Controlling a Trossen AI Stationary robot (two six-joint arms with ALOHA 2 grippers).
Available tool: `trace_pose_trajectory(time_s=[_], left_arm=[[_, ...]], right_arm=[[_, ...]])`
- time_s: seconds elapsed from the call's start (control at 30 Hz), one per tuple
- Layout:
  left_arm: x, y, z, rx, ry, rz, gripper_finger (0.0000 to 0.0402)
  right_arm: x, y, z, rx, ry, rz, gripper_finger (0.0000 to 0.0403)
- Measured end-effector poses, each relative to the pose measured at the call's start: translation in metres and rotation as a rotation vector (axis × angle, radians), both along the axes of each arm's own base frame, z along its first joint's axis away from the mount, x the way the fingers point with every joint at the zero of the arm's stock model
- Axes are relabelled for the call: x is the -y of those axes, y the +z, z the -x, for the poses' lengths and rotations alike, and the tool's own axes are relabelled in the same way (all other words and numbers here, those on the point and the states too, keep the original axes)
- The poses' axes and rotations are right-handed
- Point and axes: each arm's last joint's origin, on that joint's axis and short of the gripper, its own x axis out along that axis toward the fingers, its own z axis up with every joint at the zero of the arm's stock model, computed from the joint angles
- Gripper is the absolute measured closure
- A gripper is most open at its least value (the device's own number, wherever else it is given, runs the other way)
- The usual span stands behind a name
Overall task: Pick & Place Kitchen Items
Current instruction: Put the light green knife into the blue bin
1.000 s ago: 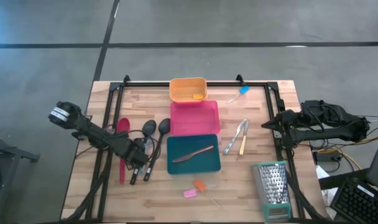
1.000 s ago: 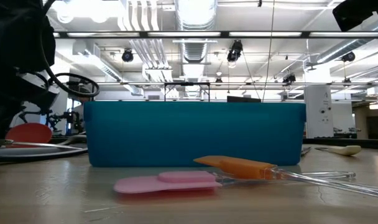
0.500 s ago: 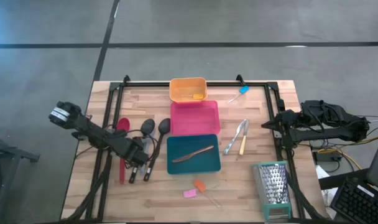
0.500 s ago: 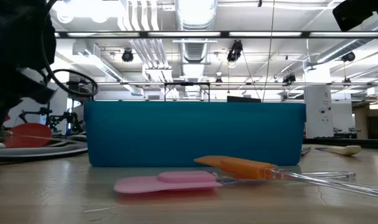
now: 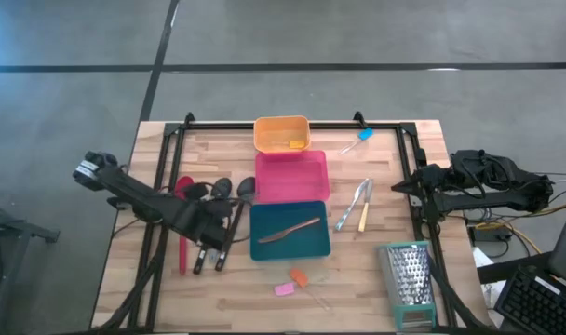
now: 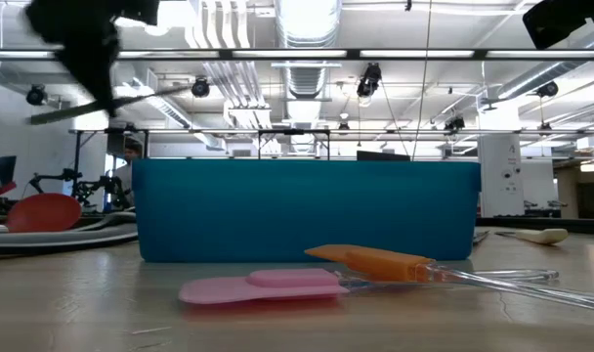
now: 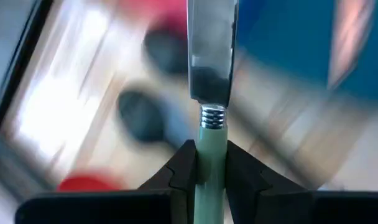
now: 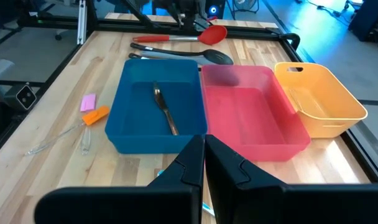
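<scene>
My left gripper hangs above the table's left half, shut on a utensil with a pale green handle and a flat metal blade. In the low view the blade sticks out high over the table. Below it, a red spatula and two black spoons lie flat on the wood. The pale blue-handled knife and the yellow-handled knife lie right of the trays. My right gripper waits shut at the table's right edge. My left gripper pinches the pale green handle between its two fingers, just behind the metal collar. The fingers lie along the handle, and the blade runs on past them. The gripper slants downward, and the utensil is lifted clear of the table.
An orange tray, a pink tray and a teal tray stand in a row down the middle; the teal one holds a utensil. Pink and orange pieces lie near the front, a box grater at the front right.
My left gripper has risen from the table and tipped, carrying the green-handled utensil up with it. The utensil lay on the wood beside the spoons before and now hangs clear. Most of the rise came in the last half second.
</scene>
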Motion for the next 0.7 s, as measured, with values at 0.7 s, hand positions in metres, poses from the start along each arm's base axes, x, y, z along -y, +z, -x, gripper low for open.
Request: trace_pose_trajectory(time_s=[0.7], left_arm=[[0.019,-0.001,-0.101,0.262,-0.272,0.074,0.0344]], right_arm=[[0.000,0.000,0.000,0.000,0.001,0.001,0.0394]])
